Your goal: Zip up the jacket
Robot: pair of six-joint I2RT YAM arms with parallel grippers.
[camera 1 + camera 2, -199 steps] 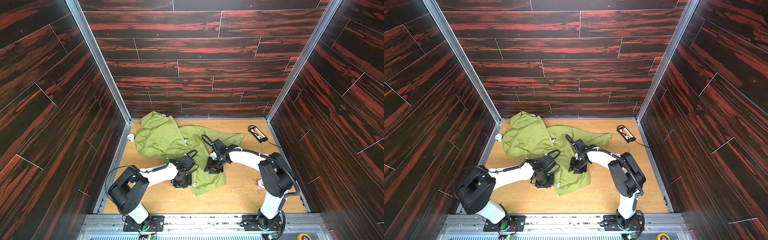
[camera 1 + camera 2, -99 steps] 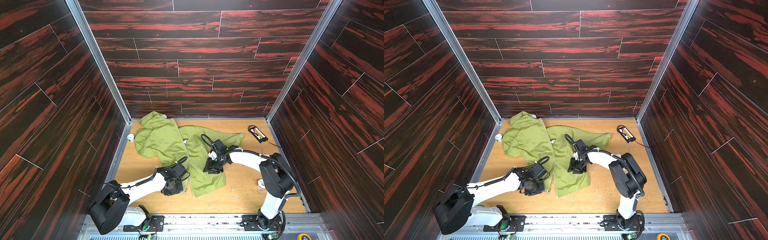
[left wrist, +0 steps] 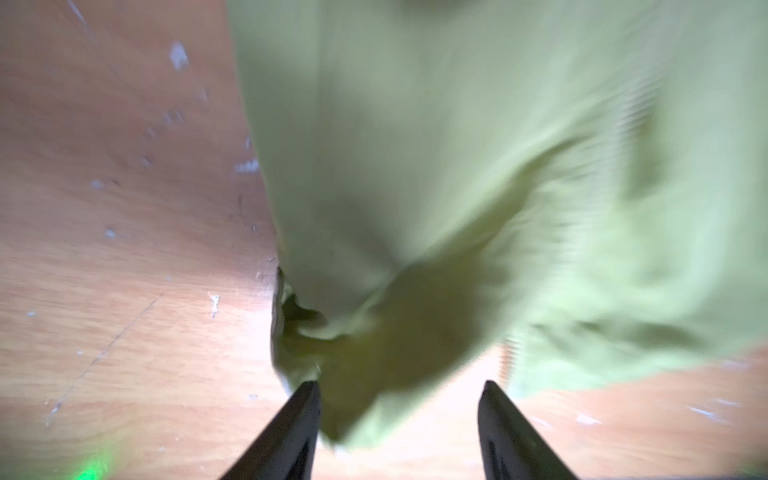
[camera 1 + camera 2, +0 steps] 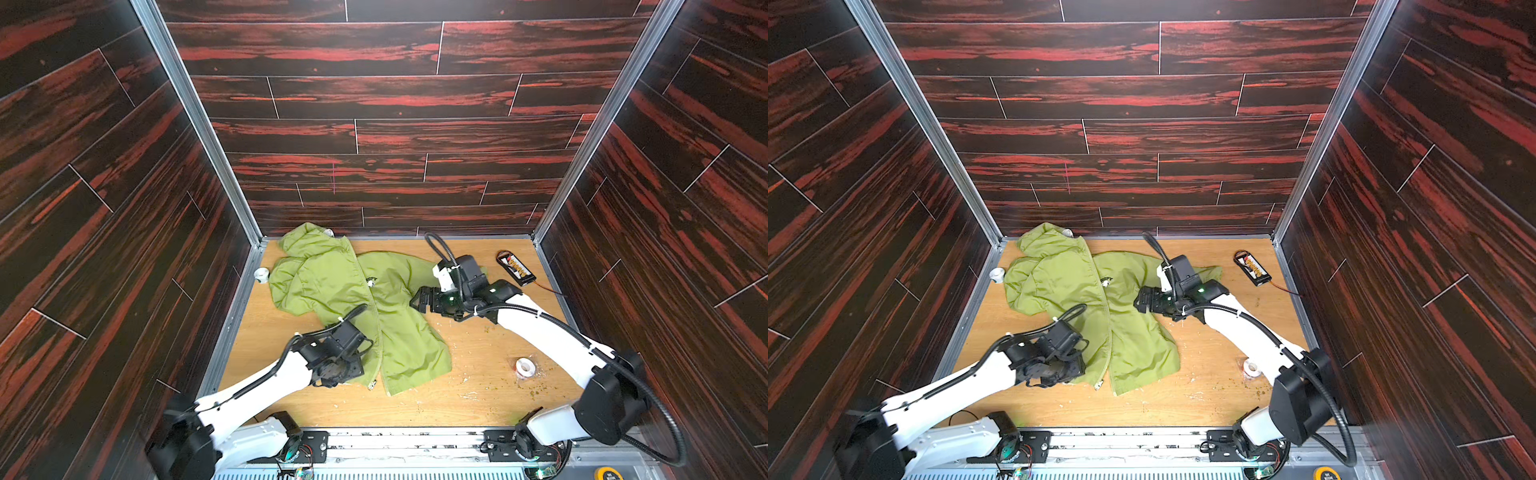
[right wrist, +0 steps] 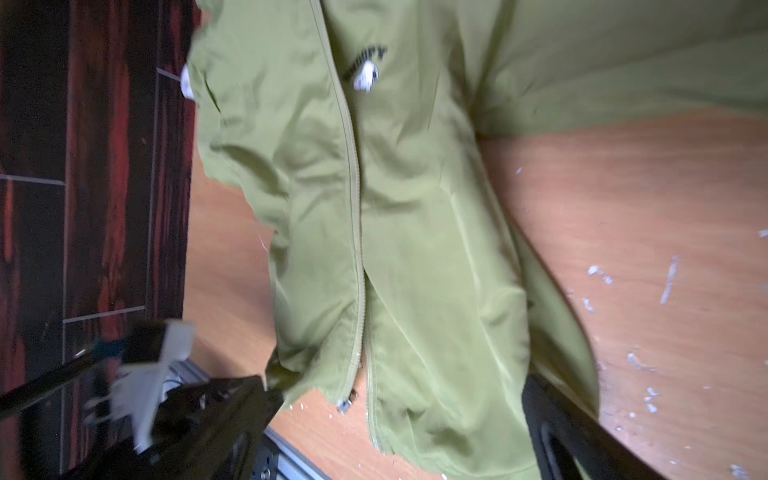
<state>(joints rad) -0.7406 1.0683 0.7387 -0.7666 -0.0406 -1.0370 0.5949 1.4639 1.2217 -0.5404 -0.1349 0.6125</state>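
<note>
Top views – surface: pale wooden board (image 4: 457, 399), scuffed and flecked with white crumbs.
Room: three walls of dark, red-streaked planks (image 4: 395, 95).
Jacket (image 4: 332, 286): one, lime-green, flat on the board between the two pincers, hood beyond both.
Left pincer (image 3: 399, 386): fingers apart, hem bunched just ahead, nothing gripped.
Right pincer (image 5: 401, 386): spread wide above the zipper (image 5: 353, 208) – holding nothing.
Other things: one white roll (image 4: 524, 368) to the right of the right pincer, one black pack (image 4: 515, 266) beside it, one small white ring (image 4: 262, 274) beyond the left pincer.
</note>
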